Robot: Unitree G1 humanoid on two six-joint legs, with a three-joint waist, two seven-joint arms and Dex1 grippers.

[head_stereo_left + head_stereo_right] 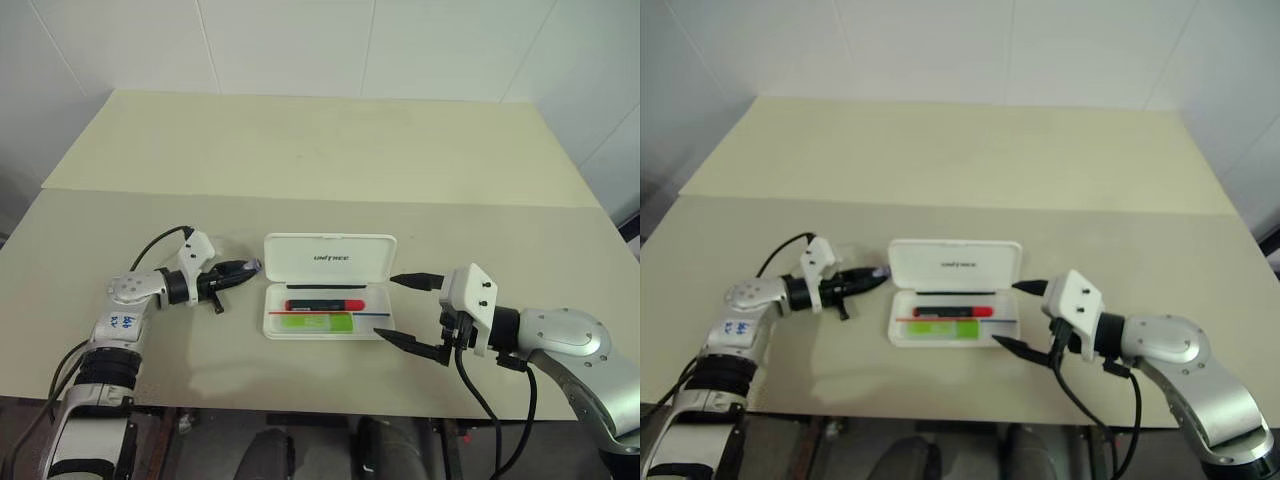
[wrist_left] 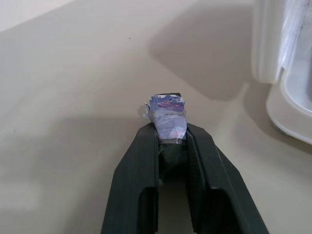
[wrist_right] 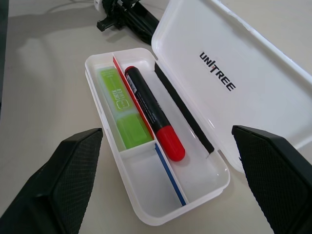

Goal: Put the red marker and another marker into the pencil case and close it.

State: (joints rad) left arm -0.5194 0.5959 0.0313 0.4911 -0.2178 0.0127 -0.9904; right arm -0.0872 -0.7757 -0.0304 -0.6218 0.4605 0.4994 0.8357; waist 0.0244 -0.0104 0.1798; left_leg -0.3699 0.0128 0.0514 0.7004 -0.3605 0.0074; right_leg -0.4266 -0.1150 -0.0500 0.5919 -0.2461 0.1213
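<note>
The left gripper is clamped on a small purple-grey stubby piece, which pokes out just past its fingertips, held a little above the table; the open pencil case lies just beyond those tips. The right gripper hangs with its two fingers spread wide, tips toward the case's near end but apart from it, holding nothing. Between the two grippers, inside the case's tray, the red marker lies in the compartment next to the hinge, and another marker, the lime-green one, lies in the adjoining compartment on the far side of the red-striped divider. So both markers appear to be stowed already, and what seems left is closing the lid, which stands raised. The head views give the overall layout and both arms; the left wrist view alone reveals what that gripper pinches, and the right wrist view alone separates the compartments and shows the empty section beside the blue stripe.
</note>
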